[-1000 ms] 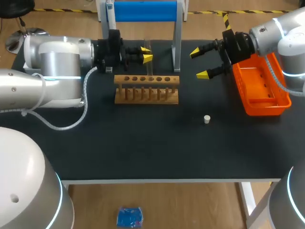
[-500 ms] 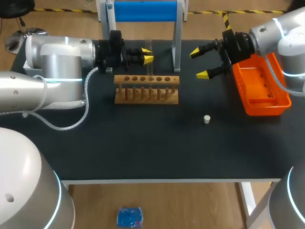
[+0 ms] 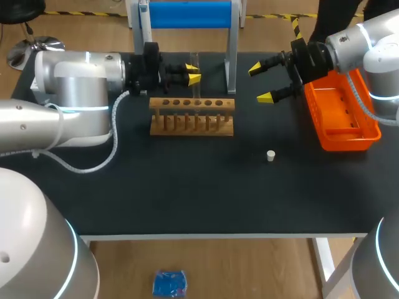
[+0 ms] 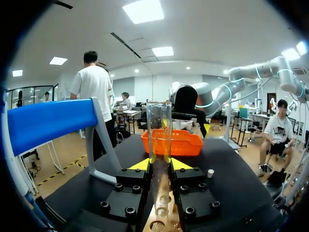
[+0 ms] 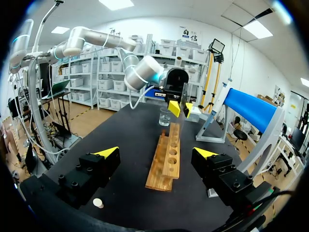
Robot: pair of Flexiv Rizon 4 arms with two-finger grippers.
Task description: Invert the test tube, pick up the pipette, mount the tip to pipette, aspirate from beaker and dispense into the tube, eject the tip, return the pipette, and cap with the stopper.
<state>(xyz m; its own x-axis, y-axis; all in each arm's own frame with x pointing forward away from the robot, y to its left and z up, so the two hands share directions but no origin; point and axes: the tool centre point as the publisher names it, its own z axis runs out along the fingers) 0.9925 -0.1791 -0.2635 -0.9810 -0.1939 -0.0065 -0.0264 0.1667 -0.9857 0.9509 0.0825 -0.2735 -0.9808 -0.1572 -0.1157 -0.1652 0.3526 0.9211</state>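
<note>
My left gripper [image 3: 192,71] is shut on a clear test tube [image 3: 194,57], held upright just over the wooden rack [image 3: 192,116]. In the left wrist view the test tube [image 4: 159,135] stands pinched between the yellow fingertips [image 4: 140,165], with the rack's holes [image 4: 161,218] right below. My right gripper [image 3: 260,83] hangs open and empty between the rack and the orange tray [image 3: 341,132]. In the right wrist view that gripper [image 5: 157,153] faces along the rack [image 5: 166,159]; a glass beaker [image 5: 165,117] stands past its far end. A white stopper [image 3: 270,156] lies on the mat.
A blue-topped frame stand [image 3: 187,15] rises at the back of the table, its post [image 3: 231,59] between the two grippers. The stopper [image 5: 98,203] lies under my right gripper's finger. The black mat [image 3: 187,187] runs to the front edge.
My left arm's body has shifted slightly; its gripper and the tube stay in nearly the same place. The right arm has not moved.
</note>
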